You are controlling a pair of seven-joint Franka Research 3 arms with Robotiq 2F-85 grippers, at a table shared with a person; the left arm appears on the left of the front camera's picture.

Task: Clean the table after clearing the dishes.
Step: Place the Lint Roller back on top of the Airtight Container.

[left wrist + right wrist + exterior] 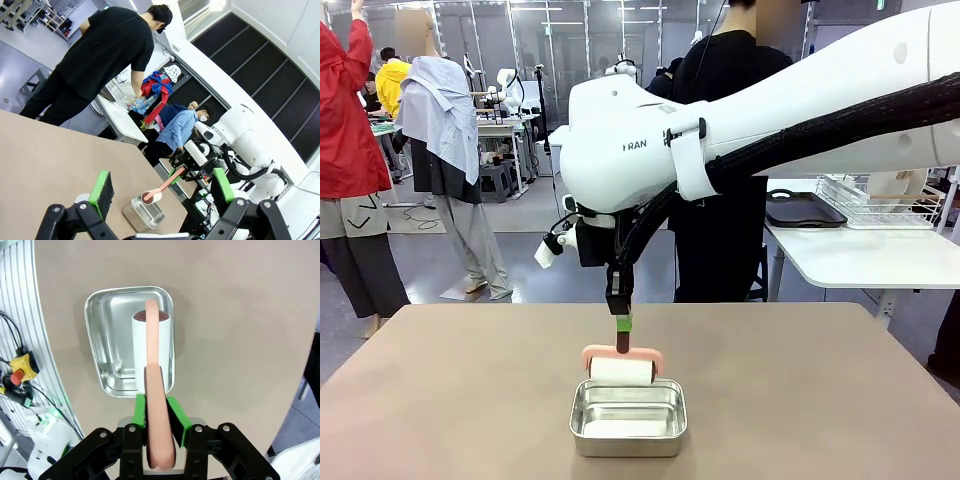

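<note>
Right gripper [159, 412] clamps the roller [152, 347] handle (over the tin [100, 335], frame centre); lower it into the tin.

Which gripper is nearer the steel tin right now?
Right. The right gripper is shut on the pink lint roller, whose white roll hangs at the steel tin's far rim. The left gripper is open, off to one side of the tin.

- Grey floor [535, 255] behind my bench, cables trailing on it.
- White side table [865, 255] at right w/ wire rack [875, 200] + dark tray [803, 209] on top.
- Glass partitions [570, 40] along back, strip lights reflecting.
- My left cam: dark wall panels [260, 65], white ceiling edge.
</note>
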